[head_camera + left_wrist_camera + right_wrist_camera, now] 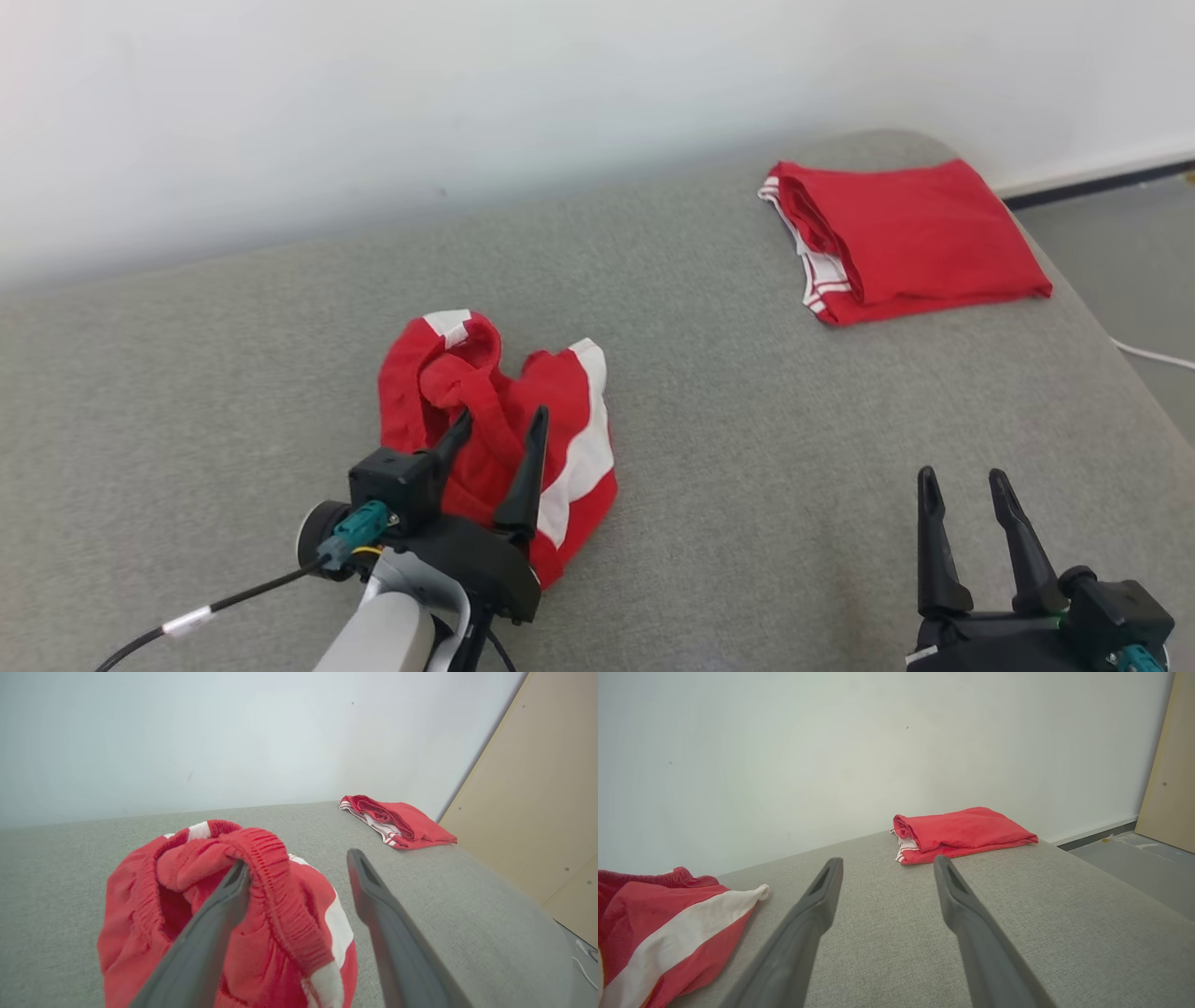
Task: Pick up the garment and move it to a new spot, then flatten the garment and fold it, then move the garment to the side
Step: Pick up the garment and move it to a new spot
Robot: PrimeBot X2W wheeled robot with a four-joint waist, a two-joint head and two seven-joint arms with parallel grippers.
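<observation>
— Shorts point(420, 392) first: where do they lie?

— The red shorts with white side stripes sit crumpled in a heap on the grey upholstered surface point(747, 448), toward its near left part in the head view. The elastic waistband bunches up at the top of the heap.

— And the left gripper point(502, 413)?

— It is right over the heap with its jaws spread apart. In the left wrist view point(299, 860) the waistband of the shorts point(280, 891) drapes against the tip of one finger point(210, 933), while the other finger stands clear of the cloth, over the grey fabric. Nothing is pinched between them.

— What about the right gripper point(962, 476)?

— Jaws wide too, and empty. It is held up at the near right, well apart from the shorts. Its own wrist view point(887, 860) shows bare grey fabric between the fingers, with an edge of the shorts point(668, 924) off to the left side of that view.

— Anything else on the surface?

— A folded red garment point(915, 238) with white trim at its edge lies at the far right corner, close to the white wall point(467, 93). It also shows in the left wrist view point(402, 821) and the right wrist view point(966, 833), well apart from both grippers. A beige panel point(537, 788) stands beyond that corner, and a white cable point(1153, 355) runs over the floor beside the surface.
</observation>
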